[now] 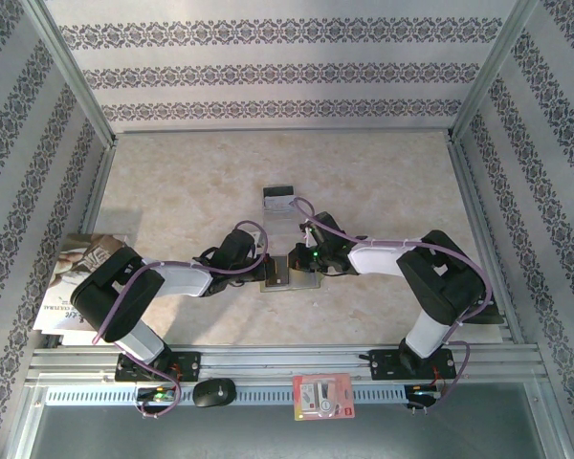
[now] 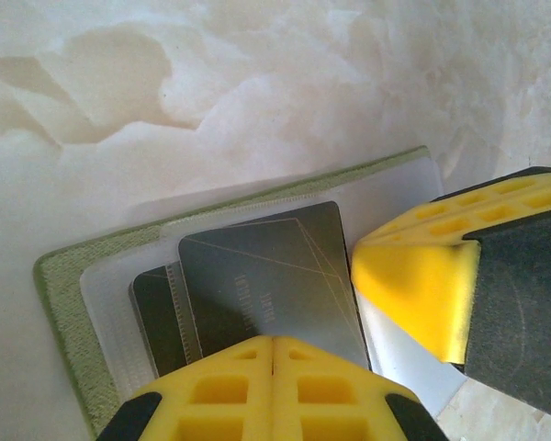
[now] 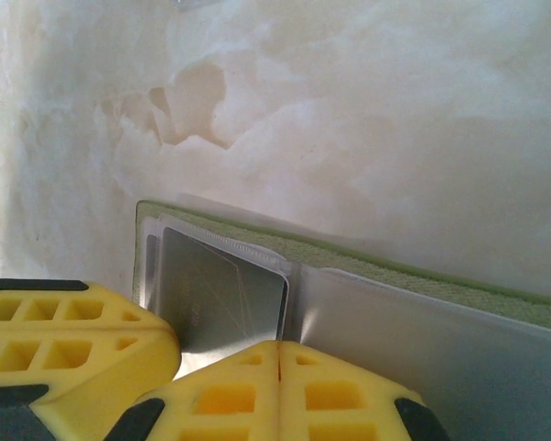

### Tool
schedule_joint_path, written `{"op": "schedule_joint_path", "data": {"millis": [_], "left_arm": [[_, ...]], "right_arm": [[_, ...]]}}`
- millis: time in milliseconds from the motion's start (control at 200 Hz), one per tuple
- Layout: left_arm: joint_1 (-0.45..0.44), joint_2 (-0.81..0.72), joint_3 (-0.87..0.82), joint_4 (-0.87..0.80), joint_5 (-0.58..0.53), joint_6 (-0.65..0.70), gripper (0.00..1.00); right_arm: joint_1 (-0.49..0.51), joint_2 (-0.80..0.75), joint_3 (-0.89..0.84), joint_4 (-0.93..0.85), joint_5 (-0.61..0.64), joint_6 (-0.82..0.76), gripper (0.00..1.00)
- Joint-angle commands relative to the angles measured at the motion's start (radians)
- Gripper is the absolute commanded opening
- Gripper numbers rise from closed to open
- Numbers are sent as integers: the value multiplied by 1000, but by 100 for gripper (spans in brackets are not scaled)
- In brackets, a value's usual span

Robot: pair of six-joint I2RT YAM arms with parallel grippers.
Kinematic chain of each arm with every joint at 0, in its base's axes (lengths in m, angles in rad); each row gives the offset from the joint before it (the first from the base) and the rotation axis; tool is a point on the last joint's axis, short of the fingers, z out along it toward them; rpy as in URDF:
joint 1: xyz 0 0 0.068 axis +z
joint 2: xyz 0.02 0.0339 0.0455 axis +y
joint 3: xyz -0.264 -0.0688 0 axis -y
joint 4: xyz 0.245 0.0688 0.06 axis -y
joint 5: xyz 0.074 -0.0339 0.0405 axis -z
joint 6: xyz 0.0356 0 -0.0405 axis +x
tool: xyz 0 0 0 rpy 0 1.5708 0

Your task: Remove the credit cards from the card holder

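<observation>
Marbled surface, from above: the card holder is being flanked at centre by the left hand and right hand. Left wrist: left fingers are being pressed fully together over the credit cards, pocketed in the holder. Right wrist: right fingers are being pressed together likewise; any grip cannot be told.
</observation>
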Motion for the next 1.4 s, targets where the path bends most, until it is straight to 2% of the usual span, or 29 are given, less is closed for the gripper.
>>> {"op": "schedule_joint_path", "data": {"millis": [0,160,255,345,430,645,744,879,979,1394], "left_arm": [[22,12,-28,-24,-12,-1,0],[24,8,-31,-21,-7,-2,0],[24,6,-33,-3,12,-2,0],[23,4,-37,19,35,-5,0],[24,-1,-33,16,42,-6,0],[24,-20,-37,-9,33,-9,5],[24,-34,-40,-17,23,-6,9],[18,-86,-45,-21,22,29,35],[7,-97,-45,-27,12,49,46],[-17,-2,15,-98,3,81,43]], "right_arm": [[4,-31,1,-114,110,-55,0],[4,-58,3,-145,140,-75,0],[12,-95,-12,-76,91,-93,12],[30,-115,12,-93,92,-125,23],[60,-123,34,-131,153,-162,32],[100,-104,66,-236,306,-259,45],[101,-105,55,-245,328,-265,46],[102,-125,38,-234,333,-254,46],[100,-130,38,-230,334,-248,46],[98,-136,26,-211,303,-228,46]]}}
